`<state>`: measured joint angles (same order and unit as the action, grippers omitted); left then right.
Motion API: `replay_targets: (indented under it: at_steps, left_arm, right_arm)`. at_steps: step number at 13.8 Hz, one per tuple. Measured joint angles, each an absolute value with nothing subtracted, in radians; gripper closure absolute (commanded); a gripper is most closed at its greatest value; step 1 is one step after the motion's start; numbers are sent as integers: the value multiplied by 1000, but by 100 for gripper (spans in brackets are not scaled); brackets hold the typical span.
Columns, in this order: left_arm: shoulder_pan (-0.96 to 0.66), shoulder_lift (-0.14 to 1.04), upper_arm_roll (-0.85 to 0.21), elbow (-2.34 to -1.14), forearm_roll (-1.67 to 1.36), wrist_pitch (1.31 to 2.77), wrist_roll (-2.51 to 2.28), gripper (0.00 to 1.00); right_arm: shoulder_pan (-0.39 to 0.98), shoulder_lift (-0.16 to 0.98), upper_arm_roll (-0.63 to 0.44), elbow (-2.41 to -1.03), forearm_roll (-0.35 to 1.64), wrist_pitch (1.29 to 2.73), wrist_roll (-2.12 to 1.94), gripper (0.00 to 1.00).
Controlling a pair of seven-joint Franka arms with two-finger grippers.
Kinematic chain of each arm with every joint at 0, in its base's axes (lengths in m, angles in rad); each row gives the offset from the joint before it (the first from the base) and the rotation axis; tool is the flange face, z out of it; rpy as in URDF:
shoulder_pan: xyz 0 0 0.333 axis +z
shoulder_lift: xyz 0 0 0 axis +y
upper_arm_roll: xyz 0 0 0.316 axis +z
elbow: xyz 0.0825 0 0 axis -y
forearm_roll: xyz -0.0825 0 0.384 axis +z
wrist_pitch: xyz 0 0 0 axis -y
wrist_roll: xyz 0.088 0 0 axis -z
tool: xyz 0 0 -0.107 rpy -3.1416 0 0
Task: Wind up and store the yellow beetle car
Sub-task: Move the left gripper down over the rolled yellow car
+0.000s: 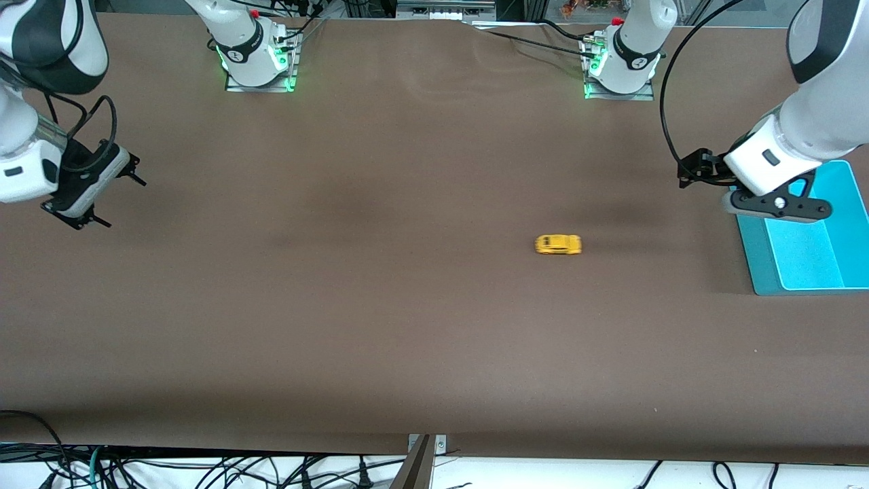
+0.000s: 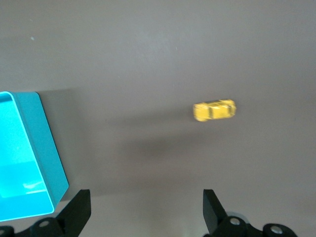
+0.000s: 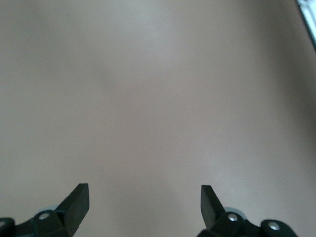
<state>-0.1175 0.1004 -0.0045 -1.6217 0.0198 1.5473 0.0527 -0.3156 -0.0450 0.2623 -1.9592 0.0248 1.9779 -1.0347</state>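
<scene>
Hovering over bare brown surface [image 1: 380, 326] at the right arm's end, the right gripper [image 3: 144, 195] is moving with its jaws released and nothing between them.

Moving along toward the left arm's end, the yellow beetle car [image 1: 558, 244] is sitting on its wheels on the open surface, lengthwise along the table, apart from everything else and nearer the left arm than the right. The left gripper [image 2: 146, 200] is hanging over the edge of the teal bin [image 1: 753, 268], jaws released and empty, with the car showing ahead of it in the left wrist view [image 2: 214, 110].

The step in hand appears to be the first reach for the car. Since the toy is much smaller than the jaws, the left gripper is probably best coming down centred over the body and closing across its narrow width, gripping low on the flanks so the rounded roof is not squeezing out. For winding, the wheels likely need to be staying on the surface while the car is being drawn backward.

The teal bin is standing at the left arm's end of the surface; the part of its floor that is showing is holding nothing.
</scene>
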Motion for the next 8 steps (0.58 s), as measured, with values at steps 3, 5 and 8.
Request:
replay_targets:
  at_steps: [3, 5, 8]
  left_arm:
    - [-118, 133, -4, -1628, 20, 1537, 227, 0]
    - [-118, 151, -4, -1639, 20, 1549, 347, 0]
    - [-108, 159, -1, -1718, 20, 1660, 558, 0]
  right_arm:
    - [-277, -97, 263, -1945, 25, 1913, -759, 0]
    - [-247, -126, 263, -1945, 27, 1878, -616, 0]
    - [-223, -155, 263, -1944, 50, 1824, -424, 0]
